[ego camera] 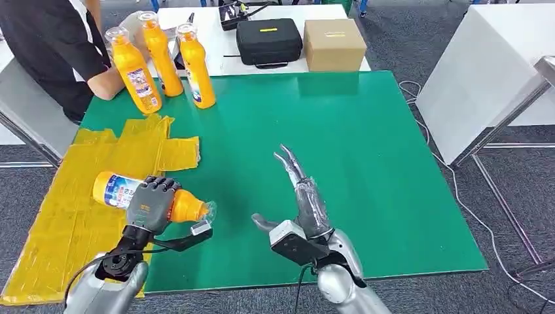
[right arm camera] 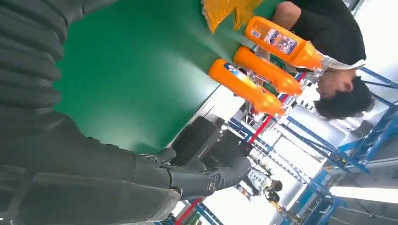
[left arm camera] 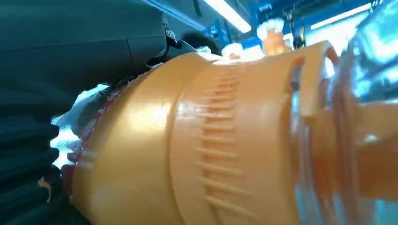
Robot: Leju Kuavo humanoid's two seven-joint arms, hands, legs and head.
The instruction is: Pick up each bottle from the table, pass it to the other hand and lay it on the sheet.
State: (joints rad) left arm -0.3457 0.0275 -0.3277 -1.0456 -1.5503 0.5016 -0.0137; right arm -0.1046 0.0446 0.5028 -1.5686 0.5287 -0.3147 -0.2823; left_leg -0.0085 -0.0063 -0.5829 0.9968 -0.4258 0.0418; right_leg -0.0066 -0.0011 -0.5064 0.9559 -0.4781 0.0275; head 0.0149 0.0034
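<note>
Holding the bottle sideways in our left hand, fingers wrapped over its orange body, we have it above the edge where the yellow sheet meets the green counter. Its long axis runs across us, clear cap end toward our right hand, base over the sheet. The right hand stands apart from it, fingers straight and spread, holding nothing. We judge the left hand alone need lower it onto the sheet just beneath. The bottle is smooth, ribbed plastic near the neck; the sheet is crinkled film. Three bottles stand upright at the far corner beside a person's arm.
</note>
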